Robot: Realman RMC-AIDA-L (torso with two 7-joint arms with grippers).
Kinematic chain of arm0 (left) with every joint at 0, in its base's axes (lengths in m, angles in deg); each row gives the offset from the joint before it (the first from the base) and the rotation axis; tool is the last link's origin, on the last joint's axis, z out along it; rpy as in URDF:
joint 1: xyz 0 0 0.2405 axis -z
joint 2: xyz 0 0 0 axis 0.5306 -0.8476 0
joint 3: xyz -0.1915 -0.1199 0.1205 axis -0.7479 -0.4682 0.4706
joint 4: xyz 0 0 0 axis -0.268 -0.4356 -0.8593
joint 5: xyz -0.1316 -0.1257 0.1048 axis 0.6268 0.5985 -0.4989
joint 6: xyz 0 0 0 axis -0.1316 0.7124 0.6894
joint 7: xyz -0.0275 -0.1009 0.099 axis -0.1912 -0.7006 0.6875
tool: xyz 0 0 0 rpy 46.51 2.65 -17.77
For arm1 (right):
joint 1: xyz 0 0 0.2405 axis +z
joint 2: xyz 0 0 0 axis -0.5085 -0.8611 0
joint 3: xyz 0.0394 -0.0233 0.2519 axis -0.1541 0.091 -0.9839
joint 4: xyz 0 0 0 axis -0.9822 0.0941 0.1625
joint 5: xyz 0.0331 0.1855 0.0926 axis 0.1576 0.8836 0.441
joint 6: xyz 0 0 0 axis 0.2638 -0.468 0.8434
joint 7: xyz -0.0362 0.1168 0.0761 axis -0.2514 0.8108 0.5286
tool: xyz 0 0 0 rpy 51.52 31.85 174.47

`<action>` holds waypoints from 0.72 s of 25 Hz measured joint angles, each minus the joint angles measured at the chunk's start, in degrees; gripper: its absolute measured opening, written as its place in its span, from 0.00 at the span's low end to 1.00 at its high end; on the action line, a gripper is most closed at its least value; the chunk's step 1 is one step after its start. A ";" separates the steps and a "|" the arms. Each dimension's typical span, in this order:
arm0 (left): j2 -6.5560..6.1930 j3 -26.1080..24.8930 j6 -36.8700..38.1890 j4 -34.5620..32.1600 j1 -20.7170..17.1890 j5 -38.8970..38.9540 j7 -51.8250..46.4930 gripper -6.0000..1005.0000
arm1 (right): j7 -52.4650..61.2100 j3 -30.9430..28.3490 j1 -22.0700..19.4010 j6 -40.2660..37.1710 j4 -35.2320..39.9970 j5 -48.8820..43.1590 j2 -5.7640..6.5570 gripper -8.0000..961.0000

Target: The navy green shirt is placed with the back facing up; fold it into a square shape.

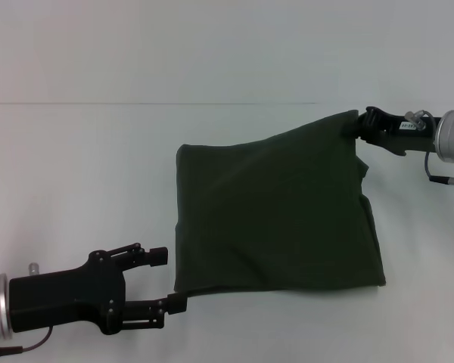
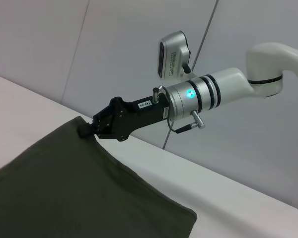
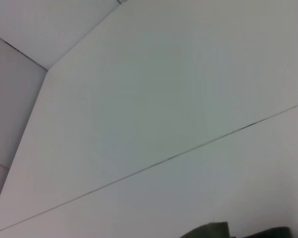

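Note:
The navy green shirt (image 1: pixel 276 212) lies folded into a rough rectangle on the white table (image 1: pixel 83 166). My right gripper (image 1: pixel 356 125) is shut on its far right corner, which is pulled up into a point. In the left wrist view that same right gripper (image 2: pixel 87 130) pinches the raised corner of the shirt (image 2: pixel 74 188). My left gripper (image 1: pixel 170 280) stands open at the shirt's near left corner, with its lower finger at the hem and nothing held. A sliver of the shirt (image 3: pixel 208 231) shows in the right wrist view.
A thin seam (image 1: pixel 136 103) runs across the table behind the shirt. Bare table lies to the left of the shirt and beyond it. Grey wall panels (image 2: pixel 114 44) stand behind the table's far edge.

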 joint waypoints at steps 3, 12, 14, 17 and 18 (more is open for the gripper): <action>0.02 0.02 -0.02 0.02 0.00 0.00 -0.07 0.88 | -0.03 -0.21 -0.11 0.98 -0.21 0.03 -0.22 0.02; 0.02 0.27 -0.11 0.52 0.17 -0.03 -0.24 0.88 | -0.08 0.22 -0.22 4.41 -0.37 0.09 -0.87 0.02; 0.02 0.37 -0.11 0.52 0.21 -0.05 -0.33 0.88 | -0.34 0.22 -0.25 4.59 -0.38 0.09 -0.92 0.02; 0.02 0.40 -0.10 0.53 0.24 -0.07 -0.36 0.88 | -1.39 0.01 -0.45 4.61 -0.40 0.10 -0.93 0.02; 0.02 0.40 -0.10 0.53 0.24 -0.07 -0.37 0.88 | -1.56 -0.08 -0.61 4.71 -0.40 0.09 -0.93 0.05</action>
